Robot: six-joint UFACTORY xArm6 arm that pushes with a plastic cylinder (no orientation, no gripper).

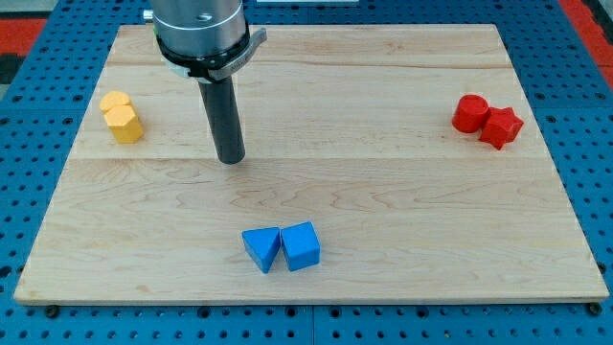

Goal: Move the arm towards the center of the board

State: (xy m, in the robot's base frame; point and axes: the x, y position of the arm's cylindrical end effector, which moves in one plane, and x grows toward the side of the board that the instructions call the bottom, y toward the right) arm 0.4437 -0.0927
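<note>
My tip (230, 159) rests on the wooden board (383, 192), left of the board's middle and in its upper half. The rod rises from it to the arm's grey collar at the view's top. Two yellow blocks (122, 116) stand touching each other to the tip's left, near the board's left edge. A blue triangular block (261, 247) and a blue cube (301, 245) lie side by side below the tip, near the board's bottom edge. A red cylinder (469, 112) and a red star-shaped block (501, 126) touch each other at the view's right. The tip touches no block.
The board lies on a blue perforated table (584, 115) that shows on all sides.
</note>
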